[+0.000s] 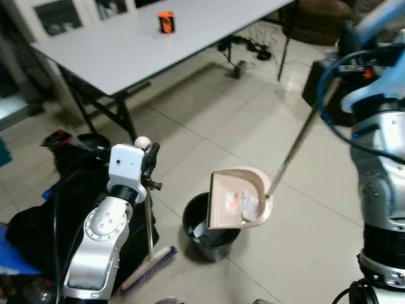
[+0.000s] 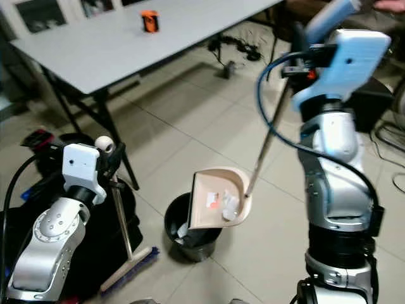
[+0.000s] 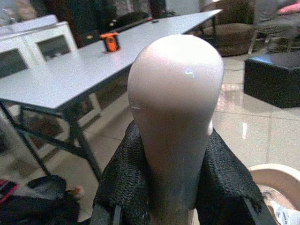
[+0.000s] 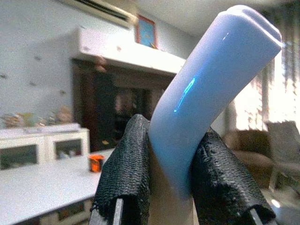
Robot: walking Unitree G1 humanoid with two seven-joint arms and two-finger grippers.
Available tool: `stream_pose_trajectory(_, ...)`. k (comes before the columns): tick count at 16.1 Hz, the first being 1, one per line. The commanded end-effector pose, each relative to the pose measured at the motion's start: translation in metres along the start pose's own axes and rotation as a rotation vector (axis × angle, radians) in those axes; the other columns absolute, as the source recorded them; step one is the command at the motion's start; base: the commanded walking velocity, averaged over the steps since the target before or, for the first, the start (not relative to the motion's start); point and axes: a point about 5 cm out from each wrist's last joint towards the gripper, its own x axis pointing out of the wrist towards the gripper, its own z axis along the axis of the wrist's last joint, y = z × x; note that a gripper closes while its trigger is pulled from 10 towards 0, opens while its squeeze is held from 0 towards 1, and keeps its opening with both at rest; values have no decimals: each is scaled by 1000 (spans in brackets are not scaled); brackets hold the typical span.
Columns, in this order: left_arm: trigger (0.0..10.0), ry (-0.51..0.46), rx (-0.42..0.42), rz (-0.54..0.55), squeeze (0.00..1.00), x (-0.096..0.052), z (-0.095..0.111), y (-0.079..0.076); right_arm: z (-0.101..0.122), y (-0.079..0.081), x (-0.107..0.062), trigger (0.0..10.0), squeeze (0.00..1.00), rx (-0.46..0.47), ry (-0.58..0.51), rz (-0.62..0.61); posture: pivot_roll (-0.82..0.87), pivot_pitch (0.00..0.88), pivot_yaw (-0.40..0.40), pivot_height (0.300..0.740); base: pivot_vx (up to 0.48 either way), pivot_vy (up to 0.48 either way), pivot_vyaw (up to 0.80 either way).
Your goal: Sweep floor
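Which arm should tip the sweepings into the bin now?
Right. The right gripper holds the dustpan handle, with the dustpan over the black bin. The left gripper holds the broom.

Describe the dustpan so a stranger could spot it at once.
Start at the grey table, then look down to the tiled floor in front of it, where a black bin stands. The dustpan hangs tilted just over that bin: a beige scoop on a long metal pole, holding scraps of litter, unlike the flat broom nearby.
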Motion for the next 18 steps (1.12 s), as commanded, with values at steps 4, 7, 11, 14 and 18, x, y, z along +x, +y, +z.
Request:
stream_pose_trajectory(4, 10000, -32, 25, 17, 0, 2, 6, 3, 9, 35, 0, 10000, 0, -117, -119, 171, -9, 25, 65, 740, 0, 0, 0)
stream_pose_trajectory(7, 10000, -36, 25, 14, 0, 3, 6, 3, 4, 77, -14, 10000, 0, -142, -175, 367, -10, 16, 66, 740, 0, 0, 0)
stream_pose_trajectory(11, 10000, -40, 23, 15, 0, 4, 7, 2, -8, 105, -31, 10000, 0, -160, -165, 502, -6, 18, 64, 740, 0, 0, 0)
stream_pose_trajectory(14, 10000, -38, 21, 17, 0, 3, 6, 2, -8, 118, -41, 10000, 0, -257, -223, 607, -7, 23, 63, 740, 0, 0, 0)
stream_pose_trajectory(18, 10000, -38, 19, 15, 0, 3, 6, 1, -4, 109, -36, 10000, 0, -303, -260, 534, -6, 25, 60, 740, 0, 0, 0)
